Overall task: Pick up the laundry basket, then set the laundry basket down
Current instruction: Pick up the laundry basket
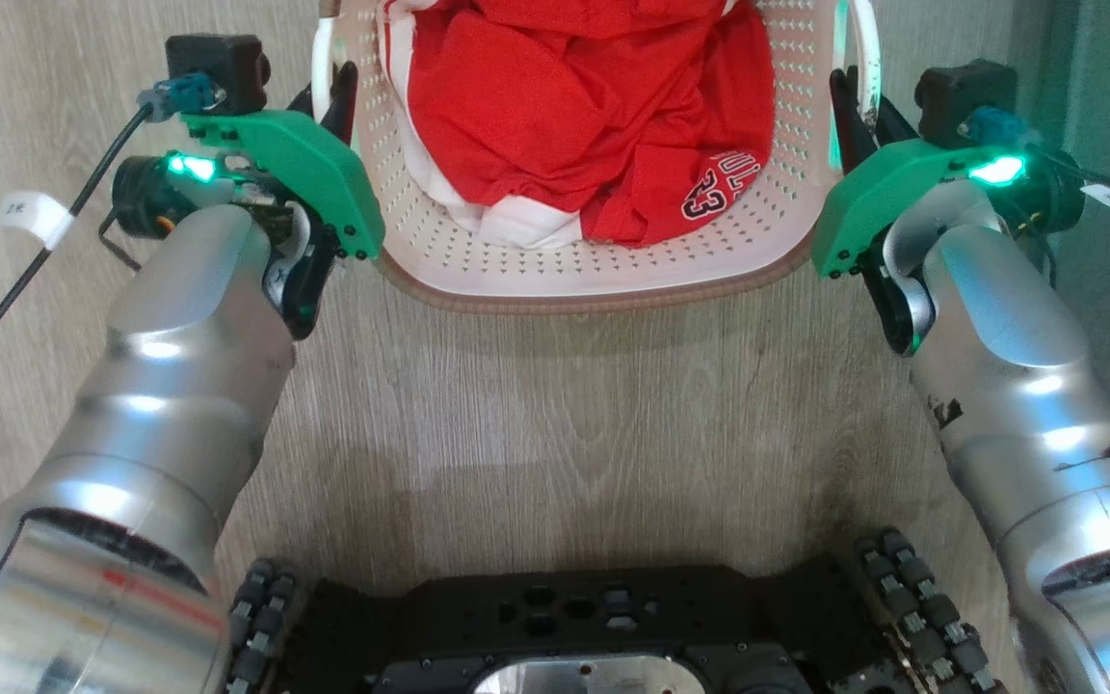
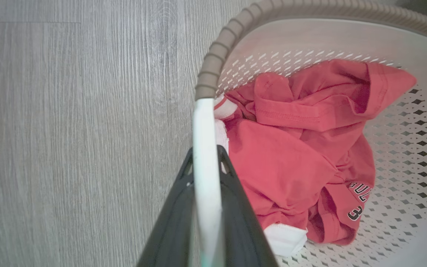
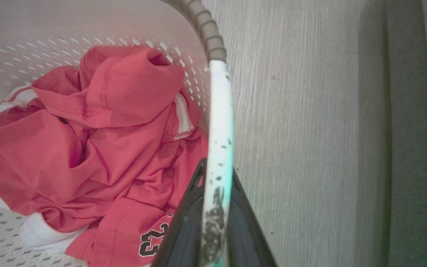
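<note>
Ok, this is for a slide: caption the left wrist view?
Left gripper shut on the white handle of the laundry basket, red jersey inside, wood floor beside.

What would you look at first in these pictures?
The bright red shirt bunched inside the white basket, straight ahead of the robot, jumps out first. Then come the two dark claws: the left claw pinches the left handle, and the right claw pinches the right handle.

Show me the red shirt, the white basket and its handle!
Crumpled red cloth shirt [image 1: 565,116], head view: middle of the fabric.
Cream-white perforated plastic laundry basket [image 1: 748,251], head view: near inner wall.
White plastic side handle [image 2: 206,141], left wrist view: middle of the bar.
</note>
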Robot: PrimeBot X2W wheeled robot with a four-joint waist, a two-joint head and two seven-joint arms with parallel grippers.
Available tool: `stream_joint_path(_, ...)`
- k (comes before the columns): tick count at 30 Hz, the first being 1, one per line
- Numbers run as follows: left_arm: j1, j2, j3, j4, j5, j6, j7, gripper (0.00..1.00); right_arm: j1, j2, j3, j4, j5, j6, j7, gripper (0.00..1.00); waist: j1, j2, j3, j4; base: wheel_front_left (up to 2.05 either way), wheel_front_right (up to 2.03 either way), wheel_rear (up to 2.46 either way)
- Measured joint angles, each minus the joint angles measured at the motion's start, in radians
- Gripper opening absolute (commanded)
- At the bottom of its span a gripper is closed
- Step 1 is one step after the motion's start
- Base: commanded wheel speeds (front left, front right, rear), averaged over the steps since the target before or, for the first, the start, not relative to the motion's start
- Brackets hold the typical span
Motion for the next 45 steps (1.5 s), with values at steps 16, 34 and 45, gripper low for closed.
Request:
stream_joint_path(16, 0.034, -0.006, -0.069, 0.002, -0.150, 0.000, 0.165, 0.00, -0.035, 0.013, 0.039, 0.212, 0.027, 0.000, 0.046, 0.00, -0.0001, 0.0002, -0.155, 0.005, 0.00, 0.00, 0.00)
stream_joint_path(34, 0.140, 0.009, -0.102, 0.010, -0.306, 0.000, 0.358, 0.00, 0.019, 0.017, 0.185, 0.255, 0.195, 0.000, 0.263, 0.00, -0.0002, 0.0002, -0.429, -0.013, 0.00, 0.00, 0.00)
stream_joint_path(45, 0.205, 0.022, -0.123, 0.025, -0.354, -0.002, 0.444, 0.00, 0.082, 0.020, 0.266, 0.247, 0.286, 0.000, 0.369, 0.00, -0.0002, 0.0002, -0.589, -0.022, 0.00, 0.00, 0.00)
